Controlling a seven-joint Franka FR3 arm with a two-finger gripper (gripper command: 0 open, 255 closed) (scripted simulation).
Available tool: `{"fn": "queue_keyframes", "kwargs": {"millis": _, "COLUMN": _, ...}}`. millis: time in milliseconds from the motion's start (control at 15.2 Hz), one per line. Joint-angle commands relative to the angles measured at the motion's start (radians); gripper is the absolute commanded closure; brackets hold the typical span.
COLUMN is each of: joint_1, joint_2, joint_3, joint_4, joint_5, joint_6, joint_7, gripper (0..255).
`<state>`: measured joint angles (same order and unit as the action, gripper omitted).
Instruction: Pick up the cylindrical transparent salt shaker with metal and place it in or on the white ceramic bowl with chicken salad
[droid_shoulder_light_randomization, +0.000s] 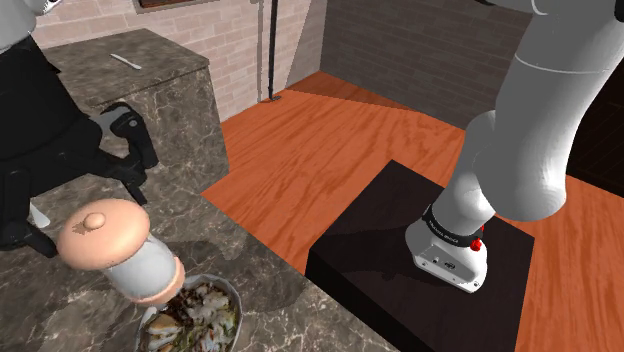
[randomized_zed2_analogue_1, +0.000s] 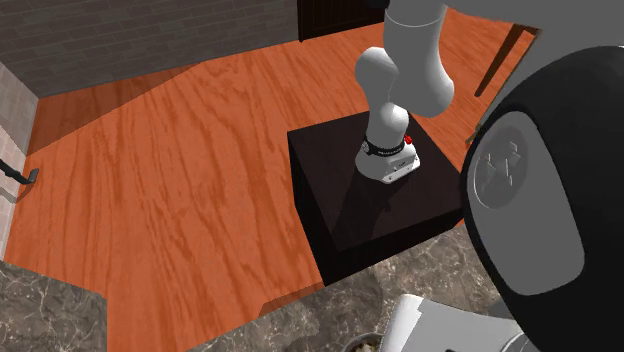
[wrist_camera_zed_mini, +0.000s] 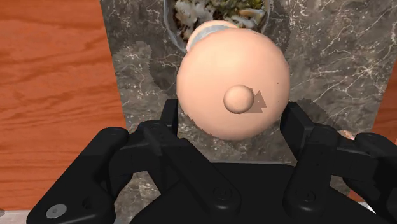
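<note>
The salt shaker (droid_shoulder_light_randomization: 125, 255) has a peach dome cap with a small knob and a pale body. It hangs tilted beside the bowl (droid_shoulder_light_randomization: 148, 325), a white bowl of chopped salad on the dark marble counter. In the wrist view my gripper (wrist_camera_zed_mini: 232, 111) is shut on the shaker's cap (wrist_camera_zed_mini: 216, 76), one black finger (wrist_camera_zed_mini: 172, 118) pressed against each side of the dome. Past the cap the bowl's rim (wrist_camera_zed_mini: 168, 22) and its salad show, so the shaker's base is close to the bowl's near edge.
The marble counter (droid_shoulder_light_randomization: 270, 315) ends at an edge toward the wooden floor (droid_shoulder_light_randomization: 330, 140). A second counter (droid_shoulder_light_randomization: 150, 80) behind carries a small white utensil (droid_shoulder_light_randomization: 127, 61). The black stand (droid_shoulder_light_randomization: 370, 260) holds the arm's base. Brick walls close the back.
</note>
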<state>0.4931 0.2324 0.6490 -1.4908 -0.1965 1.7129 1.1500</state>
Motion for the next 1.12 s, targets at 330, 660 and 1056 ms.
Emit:
{"fn": "queue_keyframes", "kwargs": {"millis": 330, "joint_1": 0.010, "joint_2": 0.011, "joint_3": 0.002, "joint_4": -0.059, "joint_5": -0.011, "joint_6": 0.065, "joint_7": 0.028, "gripper": 255}}
{"fn": "queue_keyframes", "kwargs": {"millis": 660, "joint_1": 0.004, "joint_2": 0.012, "joint_3": 0.000, "joint_4": -0.126, "joint_5": -0.014, "joint_6": 0.132, "joint_7": 0.034, "gripper": 255}}
{"fn": "queue_keyframes", "kwargs": {"millis": 1056, "joint_1": 0.002, "joint_2": 0.022, "joint_3": -0.005, "joint_4": -0.195, "joint_5": -0.024, "joint_6": 0.208, "joint_7": 0.044, "gripper": 255}}
